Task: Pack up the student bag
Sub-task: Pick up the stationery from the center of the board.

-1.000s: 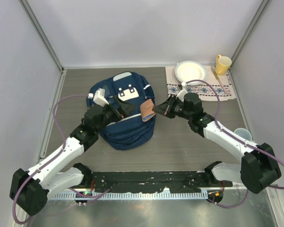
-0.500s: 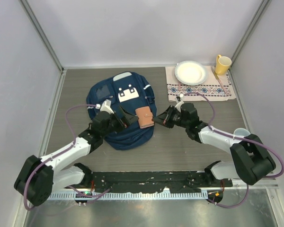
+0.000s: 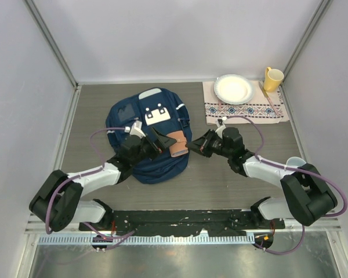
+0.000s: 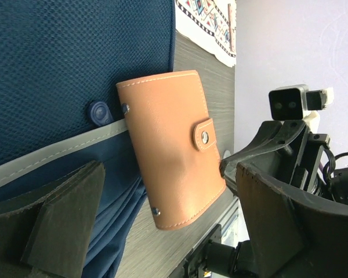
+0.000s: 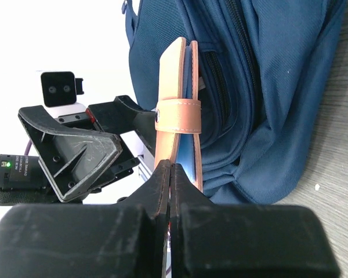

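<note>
right gripper [image 3: 193, 146] jaws pinch the edge of a tan leather snap wallet [image 3: 177, 144] against the navy blue fabric backpack [image 3: 126, 113]; left gripper [image 3: 157, 141] jaws gape wide, empty.

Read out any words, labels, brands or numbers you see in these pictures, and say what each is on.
No readable text anywhere.
On the black box with a green light: tiny white print, too small and blurred to read.
On the student bag, its white patch, the tan wallet and the patterned mat: no lettering seen.
</note>
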### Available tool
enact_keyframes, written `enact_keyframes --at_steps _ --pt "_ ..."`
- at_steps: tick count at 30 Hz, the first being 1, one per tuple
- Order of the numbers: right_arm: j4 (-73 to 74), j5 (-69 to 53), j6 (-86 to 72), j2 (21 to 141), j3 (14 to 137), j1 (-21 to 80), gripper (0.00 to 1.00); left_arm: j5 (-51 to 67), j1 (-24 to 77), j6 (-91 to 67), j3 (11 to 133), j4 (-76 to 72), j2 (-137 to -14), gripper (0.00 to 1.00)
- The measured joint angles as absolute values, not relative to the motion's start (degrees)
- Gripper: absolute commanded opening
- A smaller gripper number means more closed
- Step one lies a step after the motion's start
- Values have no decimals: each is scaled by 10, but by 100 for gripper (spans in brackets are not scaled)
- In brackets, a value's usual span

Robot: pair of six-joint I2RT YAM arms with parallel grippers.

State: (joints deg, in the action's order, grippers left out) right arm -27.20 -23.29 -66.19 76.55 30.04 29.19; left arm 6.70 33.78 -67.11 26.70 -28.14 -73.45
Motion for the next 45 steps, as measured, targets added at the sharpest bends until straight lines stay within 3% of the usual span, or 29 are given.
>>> enact_keyframes --at_steps 6,10,17,20,23,25,26,29,32,40,45 --pt "-283 -243 -679 766 289 292 1 55 351 -689 270 -332 -775 94" --pt "-289 -247 -682 766 288 292 1 42 356 -692 272 -352 -794 84" --pt "-291 -250 -687 766 287 292 1 8 359 -698 272 -366 -805 44" --pt "-291 -250 -687 767 287 292 1 -2 359 -697 272 -367 -809 31" --pt "-286 -249 -684 773 287 292 1 -4 359 -696 272 -373 -815 27" --pt "-277 -247 -678 775 287 292 11 -4 359 -696 273 -376 -816 26" --pt "-271 -245 -674 775 288 292 27 -4 359 -696 273 -377 -816 24" --pt "-242 -236 -661 775 298 292 55 -5 359 -698 273 -379 -815 23" --pt "-197 -206 -636 757 311 292 67 -11 359 -701 273 -379 -804 23" --pt "-149 -163 -624 631 283 297 74 -38 359 -703 286 -361 -744 23" --pt "-180 -163 -661 618 236 333 75 -40 359 -716 305 -362 -736 22"
